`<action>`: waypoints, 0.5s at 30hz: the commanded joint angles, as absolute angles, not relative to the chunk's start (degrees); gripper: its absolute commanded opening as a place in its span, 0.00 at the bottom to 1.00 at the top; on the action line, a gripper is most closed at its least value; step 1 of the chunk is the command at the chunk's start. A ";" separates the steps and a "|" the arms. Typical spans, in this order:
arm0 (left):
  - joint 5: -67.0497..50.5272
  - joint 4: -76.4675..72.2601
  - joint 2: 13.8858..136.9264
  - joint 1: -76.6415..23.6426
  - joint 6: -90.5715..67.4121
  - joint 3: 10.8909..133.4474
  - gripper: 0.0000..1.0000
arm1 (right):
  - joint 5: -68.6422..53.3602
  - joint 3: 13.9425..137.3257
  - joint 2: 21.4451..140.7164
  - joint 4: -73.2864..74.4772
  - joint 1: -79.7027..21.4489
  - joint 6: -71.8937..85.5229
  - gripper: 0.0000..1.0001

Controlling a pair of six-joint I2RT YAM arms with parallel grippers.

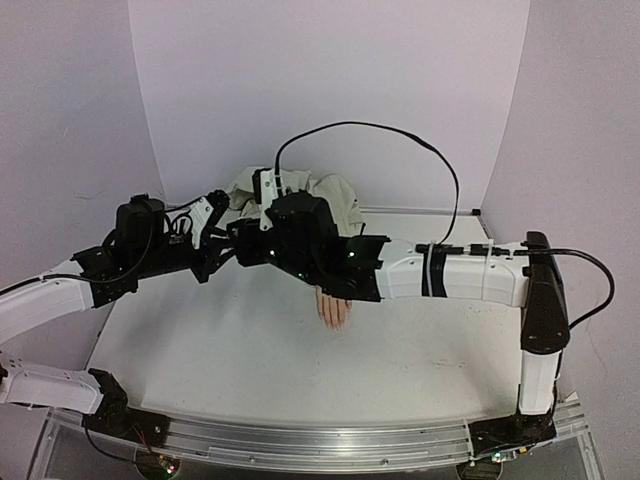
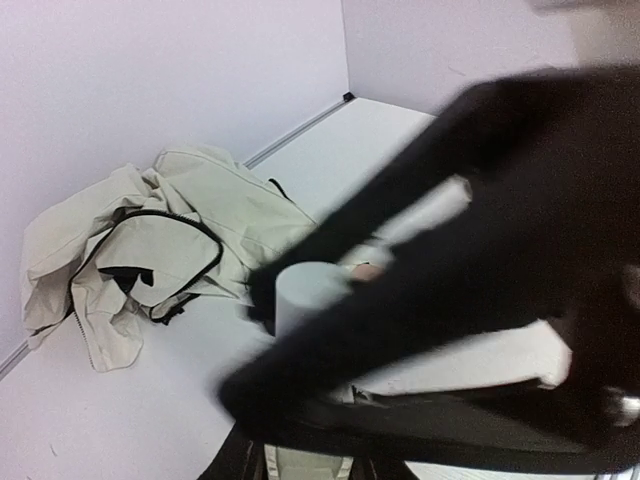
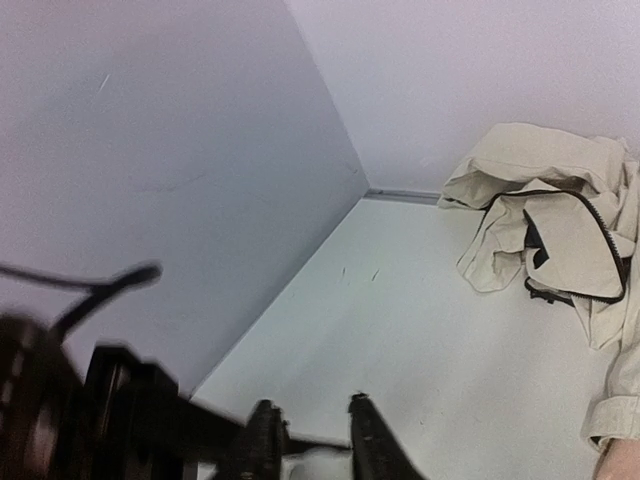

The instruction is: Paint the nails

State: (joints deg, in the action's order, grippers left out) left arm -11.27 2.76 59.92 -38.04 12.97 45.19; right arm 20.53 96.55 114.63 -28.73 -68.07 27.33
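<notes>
Currently left fingers point(image 2: 245, 465) are clenching shut near the mannequin hand point(image 1: 333, 308) lying on the table point(image 1: 200, 340); right fingers point(image 3: 262, 445) are appearing blurred, so I cannot tell their grip.

Quick headcount: two black-and-white robot arms, left arm point(image 1: 50, 300) and right arm point(image 1: 470, 277). One pale pinkish mannequin hand point(image 1: 333, 308), nails way too tiny to count from here. One crumpled beige zip-up jacket point(image 2: 160, 250) with black trim. One white tabletop point(image 1: 250, 350). One white cylinder point(image 2: 305, 295), partly hidden.
</notes>
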 commanded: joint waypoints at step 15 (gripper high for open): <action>-65.56 -2.19 70.87 -35.06 5.26 54.80 0.00 | -37.47 70.88 91.41 -39.82 -54.58 16.35 0.93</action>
State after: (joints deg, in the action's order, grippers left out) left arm -45.10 1.37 68.42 -34.83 7.90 49.91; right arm -21.04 70.74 92.49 -34.28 -53.60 18.33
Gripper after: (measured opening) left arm 0.210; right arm 0.927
